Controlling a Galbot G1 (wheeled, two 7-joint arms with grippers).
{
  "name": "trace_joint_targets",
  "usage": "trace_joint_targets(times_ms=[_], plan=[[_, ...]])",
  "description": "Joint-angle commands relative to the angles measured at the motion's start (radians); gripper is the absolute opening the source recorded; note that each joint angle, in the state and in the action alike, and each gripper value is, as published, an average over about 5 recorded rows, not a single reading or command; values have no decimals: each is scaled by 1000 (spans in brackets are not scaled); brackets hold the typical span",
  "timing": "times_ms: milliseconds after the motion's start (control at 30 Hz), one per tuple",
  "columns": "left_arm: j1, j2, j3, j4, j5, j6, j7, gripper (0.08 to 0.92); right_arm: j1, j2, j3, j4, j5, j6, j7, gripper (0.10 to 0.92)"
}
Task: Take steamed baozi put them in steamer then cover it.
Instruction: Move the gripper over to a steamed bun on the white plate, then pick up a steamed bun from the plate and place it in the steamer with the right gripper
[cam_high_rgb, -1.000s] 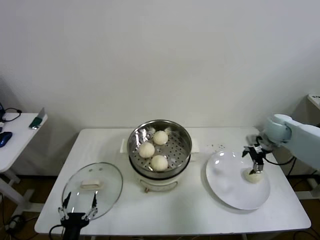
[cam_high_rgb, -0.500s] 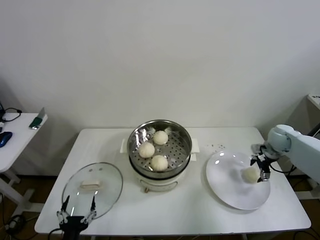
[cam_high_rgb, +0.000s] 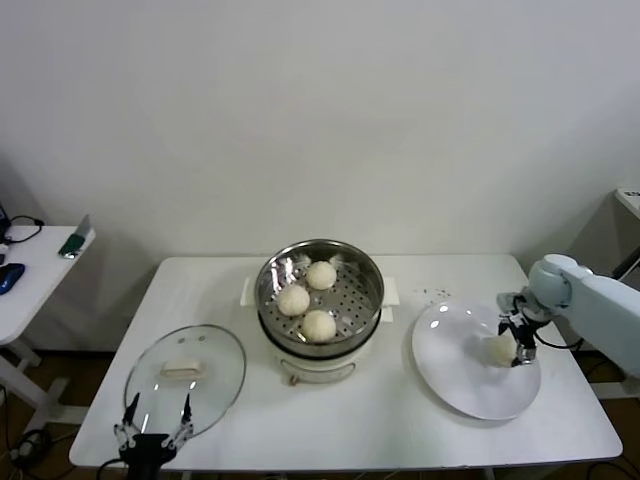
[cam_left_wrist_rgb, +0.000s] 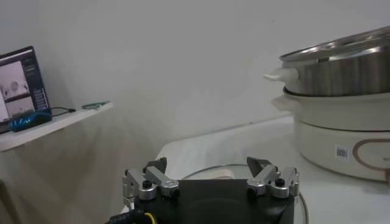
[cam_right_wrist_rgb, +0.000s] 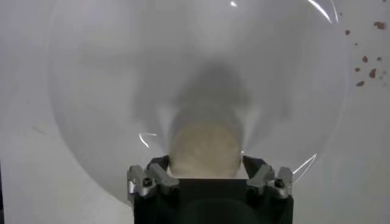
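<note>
The last steamed baozi (cam_high_rgb: 499, 348) lies on the white plate (cam_high_rgb: 455, 385) at the right of the head frame, well apart from the steamer (cam_high_rgb: 320, 296) at the centre; in the right wrist view the same baozi (cam_right_wrist_rgb: 205, 148) sits between the two fingers (cam_right_wrist_rgb: 149, 179) of your right gripper (cam_high_rgb: 516, 342); the fingers stand on both sides of it, but you cannot tell from these pictures if they already press the dough or only bracket it. Three other buns (cam_high_rgb: 305, 298) rest already on the perforated floor of the steamer, so I judge that the step in hand is the grasp of the fourth one; the next move calls for a soft closing on the bun, a lift clear of the plate, and a carry toward the free part of the basket, at its right side in the head frame. The bun is round, so it has no real long axis and points nowhere in particular; any grasp direction should serve. The cover (cam_high_rgb: 186, 375) lies flat at the lower left of the head frame, its bar handle up; your left gripper (cam_high_rgb: 152, 432) hovers just at its near edge with the fingers (cam_left_wrist_rgb: 146, 183) apart, holding nothing.
</note>
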Motion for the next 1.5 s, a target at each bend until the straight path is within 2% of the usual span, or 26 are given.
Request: trace_joint_targets(times_ms=[33, 200, 433, 700, 933, 1200, 1500], plan=[[4, -1, 1, 0, -1, -4, 1, 823, -11, 2, 13, -3, -10, 3, -6, 731], [7, -2, 4, -5, -1, -5, 1, 823, 39, -15, -8, 27, 36, -18, -5, 706], [6, 0, 16, -20, -2, -3, 5, 823, 372, 12, -250, 90, 295, -107, 15, 701], [7, 5, 41, -27, 3, -14, 8, 823, 795, 206, -561, 115, 688, -200, 60, 704], [15, 19, 48, -31, -15, -24, 16, 823, 948, 405, -692, 115, 975, -258, 107, 704], [13, 35, 65, -31, -40, -24, 19, 823, 946, 558, -753, 156, 1069, -307, 156, 704], [11, 50, 63, -23, -58, -27, 21, 823, 831, 639, -783, 179, 1066, -340, 226, 704]])
